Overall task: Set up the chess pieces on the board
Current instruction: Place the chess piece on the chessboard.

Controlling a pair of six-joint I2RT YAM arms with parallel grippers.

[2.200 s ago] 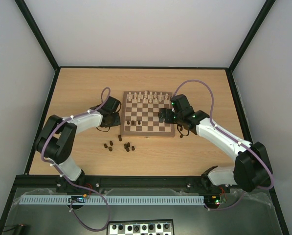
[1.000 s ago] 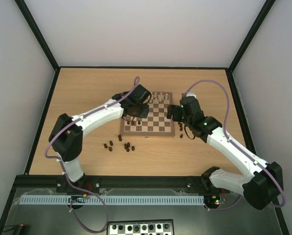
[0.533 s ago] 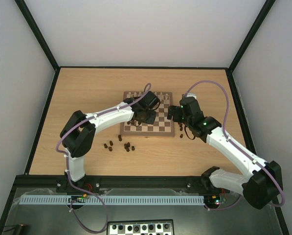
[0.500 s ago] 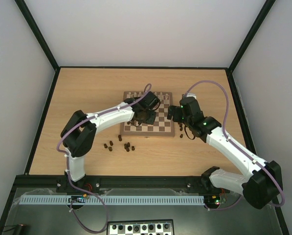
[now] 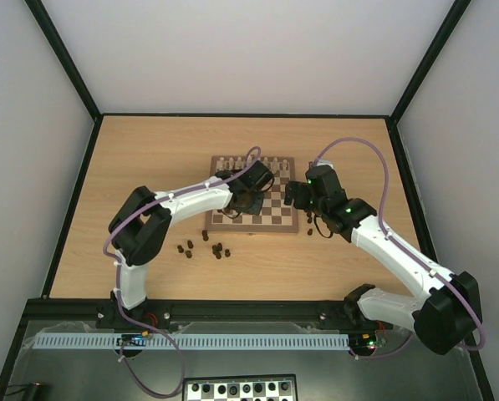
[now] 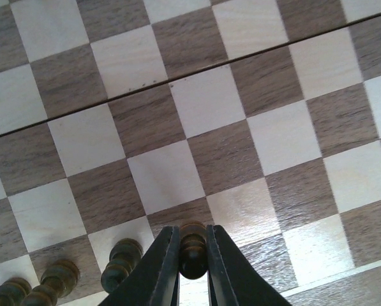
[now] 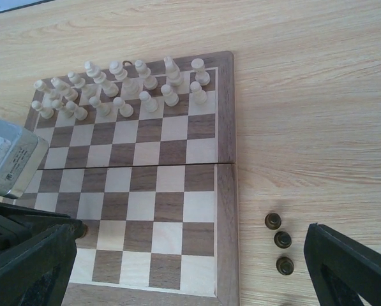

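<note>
Over the near rank of the square wooden chessboard with dark brown and beige squares (image 7: pixel 226 127), the left gripper (image 6: pixel 192 261) is pinched tight on a tiny dark brown wooden pawn (image 6: pixel 193 239), with a black finger on either side of its stem. I cannot tell whether its base touches the wood, because the fingers hide it.

The worry is the crowding. A dark brown neighbouring pawn (image 6: pixel 121 262) stands just beside the left finger, with two more beyond it. If the jaws spread wide on release, that finger could well clip the neighbour and topple the line. The held pawn also seems to sit near a boundary between squares, so it may land off-centre. Let go above the surface, so light a piece could tip or roll.

Across the board, the right gripper (image 7: pixel 189 252) hangs wide open with nothing in it, near three small dark brown pieces (image 7: pixel 280 240) on the light wooden tabletop (image 5: pixel 149 167). A careless reach there could scatter them. The pale cream chessmen (image 7: pixel 123 89) stand well apart, on the far ranks.
</note>
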